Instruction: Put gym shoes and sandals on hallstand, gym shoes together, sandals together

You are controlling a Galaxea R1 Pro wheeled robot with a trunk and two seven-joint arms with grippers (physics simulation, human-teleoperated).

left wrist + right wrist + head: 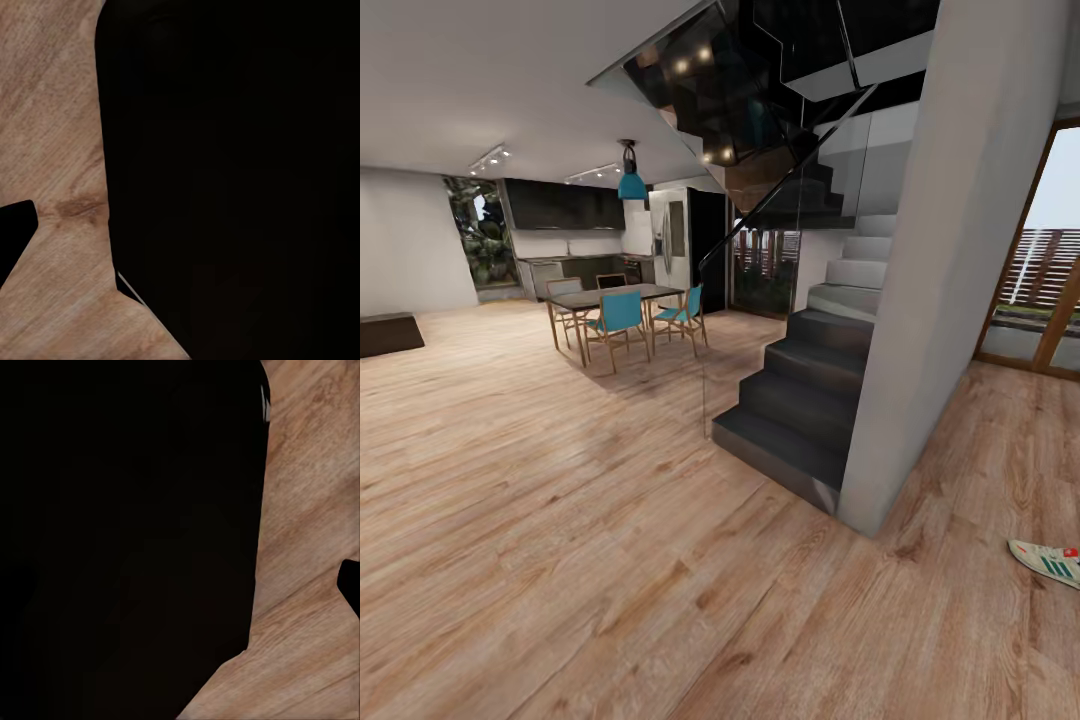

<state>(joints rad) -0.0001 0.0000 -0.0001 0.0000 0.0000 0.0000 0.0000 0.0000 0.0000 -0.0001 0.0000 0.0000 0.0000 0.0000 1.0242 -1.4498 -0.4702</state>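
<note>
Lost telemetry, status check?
Jaws: state unreadable in both wrist views. One cream-white sneaker with green stripes on the wood plank floor, far right. Grey wall pillar stands beside it.

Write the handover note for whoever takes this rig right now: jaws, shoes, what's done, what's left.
Jaws: both wrist views are mostly blocked by a dark shape over wood floor; open or shut cannot be told.
Things: one gym shoe lies on the corridor floor at the head view's right edge, past the grey wall beside the staircase.
Done: nothing evident.
Left: turn right, find the other shoes and the rack, place all four in pairs.
</note>
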